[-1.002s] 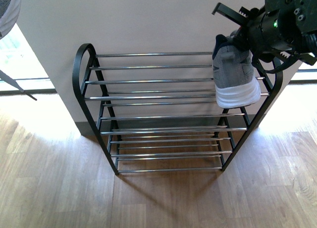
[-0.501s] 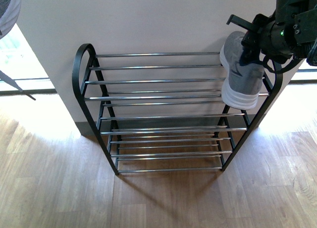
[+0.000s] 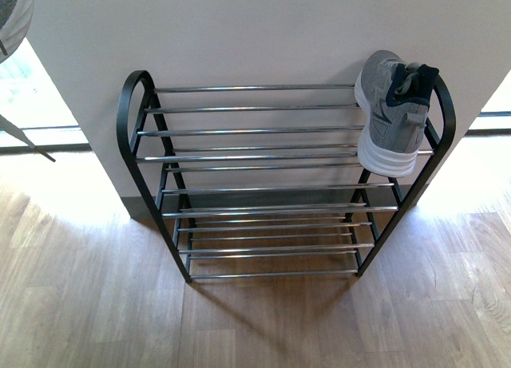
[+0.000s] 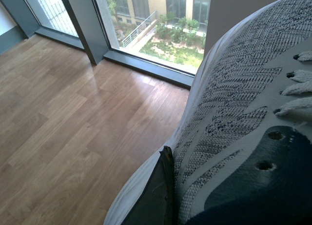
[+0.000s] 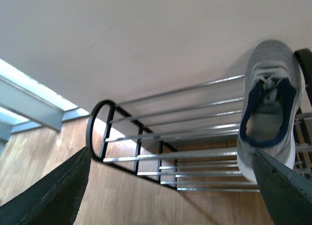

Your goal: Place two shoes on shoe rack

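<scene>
One grey knit sneaker, with a white sole and navy collar, lies on the top rods at the right end of the shoe rack, toe to the wall and heel to the front. The second sneaker fills about the right half of the left wrist view, cut off by the frame. The left gripper clamps it, with one finger showing. The right gripper hangs spread and empty. No lettering is legible on either sneaker.

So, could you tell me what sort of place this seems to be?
Probably a home or office entryway, indoors: a shoe rack stands against a plain wall, the floor is wood plank, and tall windows look out onto greenery and buildings.
</scene>
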`<state>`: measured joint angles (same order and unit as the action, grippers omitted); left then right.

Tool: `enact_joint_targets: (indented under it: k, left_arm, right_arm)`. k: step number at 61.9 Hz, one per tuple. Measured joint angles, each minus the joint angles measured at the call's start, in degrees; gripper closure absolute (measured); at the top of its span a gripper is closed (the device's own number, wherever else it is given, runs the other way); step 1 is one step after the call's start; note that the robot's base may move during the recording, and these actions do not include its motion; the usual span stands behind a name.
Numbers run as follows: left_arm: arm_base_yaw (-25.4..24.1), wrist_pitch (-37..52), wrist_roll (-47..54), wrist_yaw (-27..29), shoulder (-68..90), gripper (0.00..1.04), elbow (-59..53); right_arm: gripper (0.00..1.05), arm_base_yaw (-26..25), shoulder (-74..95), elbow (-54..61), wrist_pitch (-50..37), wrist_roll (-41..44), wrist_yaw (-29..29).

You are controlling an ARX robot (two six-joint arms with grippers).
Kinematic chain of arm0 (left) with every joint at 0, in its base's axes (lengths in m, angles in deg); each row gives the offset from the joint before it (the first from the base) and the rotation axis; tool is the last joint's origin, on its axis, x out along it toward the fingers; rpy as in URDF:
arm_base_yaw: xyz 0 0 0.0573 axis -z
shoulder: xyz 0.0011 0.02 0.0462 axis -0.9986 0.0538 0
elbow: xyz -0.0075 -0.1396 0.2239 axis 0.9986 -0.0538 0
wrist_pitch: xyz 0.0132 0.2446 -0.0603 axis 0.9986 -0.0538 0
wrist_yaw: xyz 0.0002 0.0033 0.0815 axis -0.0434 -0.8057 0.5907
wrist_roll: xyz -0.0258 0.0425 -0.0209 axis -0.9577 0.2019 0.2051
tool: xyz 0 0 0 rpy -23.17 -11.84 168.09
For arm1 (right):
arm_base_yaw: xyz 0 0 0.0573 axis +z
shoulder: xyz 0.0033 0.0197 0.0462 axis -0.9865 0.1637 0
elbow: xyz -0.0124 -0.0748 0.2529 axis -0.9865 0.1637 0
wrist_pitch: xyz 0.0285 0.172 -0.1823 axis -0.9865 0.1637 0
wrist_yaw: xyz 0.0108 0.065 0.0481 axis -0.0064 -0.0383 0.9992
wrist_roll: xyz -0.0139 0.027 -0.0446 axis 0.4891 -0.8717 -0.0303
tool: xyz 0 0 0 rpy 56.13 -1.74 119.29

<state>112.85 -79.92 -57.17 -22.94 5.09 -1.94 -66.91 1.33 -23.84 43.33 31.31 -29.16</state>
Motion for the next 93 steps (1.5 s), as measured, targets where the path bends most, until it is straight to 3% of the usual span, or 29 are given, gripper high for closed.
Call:
enact_joint_targets:
  k: [14, 28, 36, 40, 54, 58, 63, 67, 79, 93]
  left_arm:
    - [0.0, 0.0, 0.0, -0.02, 0.0, 1.03, 0.0]
    - [0.0, 0.0, 0.0, 0.02, 0.0, 1.03, 0.0]
    - [0.0, 0.0, 0.0, -0.09, 0.0, 1.03, 0.0]
    - [0.0, 0.0, 0.0, -0.02, 0.0, 1.03, 0.0]
    - [0.09, 0.0, 0.0, -0.11, 0.0, 1.03, 0.0]
    - [0.07, 0.0, 0.0, -0.02, 0.0, 1.03, 0.0]
    - [-0.04, -3.69, -4.35, -0.42, 1.53, 1.03, 1.38]
    - [-0.52, -3.26, -10.08, -3.21, 5.95, 1.03, 3.76]
    - [0.59, 3.04, -29.55, -21.05, 34.51, 1.03, 23.67]
    - [3.89, -3.54, -34.64, -32.59, 54.86, 1.03, 47.17]
  right_arm:
    - [0.09, -4.42, -27.28, 11.76, 12.37, 6.16, 6.95]
    - [0.09, -8.44, -34.07, 16.26, 9.53, 11.58, 10.19]
    - [0.27, -5.33, -36.04, 22.01, -2.99, 20.26, -11.02]
    - [0.36, -5.57, -37.46, 23.67, -4.35, 22.12, -15.8]
    - [0.71, -7.98, -42.36, 28.52, -4.17, 25.03, -14.88]
    - [0.82, -11.13, -44.0, 29.46, -3.63, 25.51, -10.45]
    - [0.94, -13.07, -45.66, 30.4, -3.1, 25.68, -10.01]
    - [1.03, -13.44, -47.04, 31.3, -2.49, 25.99, -9.84]
    - [1.03, -13.51, -52.76, 33.75, 0.63, 25.94, -9.53]
    - [1.03, -13.53, -56.92, 35.01, 3.65, 25.97, -9.53]
